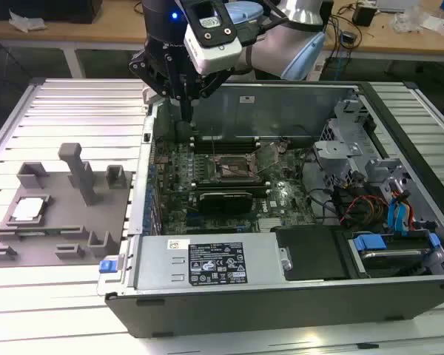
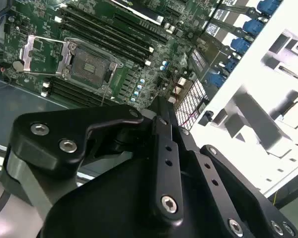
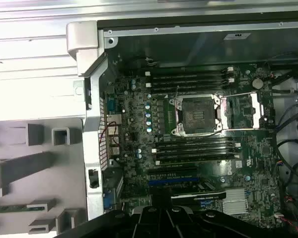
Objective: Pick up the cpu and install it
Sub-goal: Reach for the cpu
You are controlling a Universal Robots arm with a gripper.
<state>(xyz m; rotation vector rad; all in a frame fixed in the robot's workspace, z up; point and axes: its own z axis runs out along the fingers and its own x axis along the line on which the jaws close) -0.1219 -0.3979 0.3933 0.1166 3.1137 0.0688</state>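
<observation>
Cpu handling looks delicate rather than heavy: it lies flat, silver top up, in a shallow recess of the grey fixture tray, which sits on the slatted table just outside the computer case, off the case's wall on the exterior view's left. Judging by its look, the cpu is thin, light and stiff, with a smooth metal lid that would be slippery to pinch from above and an underside that should not be scraped. The safest hold is probably on two opposite edges, kept level. The gripper hangs over the case's far corner on the exterior view's left, well apart from the cpu and touching nothing. In the second wrist view its fingers seem to be pressed together into one narrow blade, with nothing between them. Inside the case, near the middle of the motherboard, the socket stands empty with its metal latch frame swung open beside it, and memory slots run along both of its long sides. So the pick has not been made and the install has not begun.
</observation>
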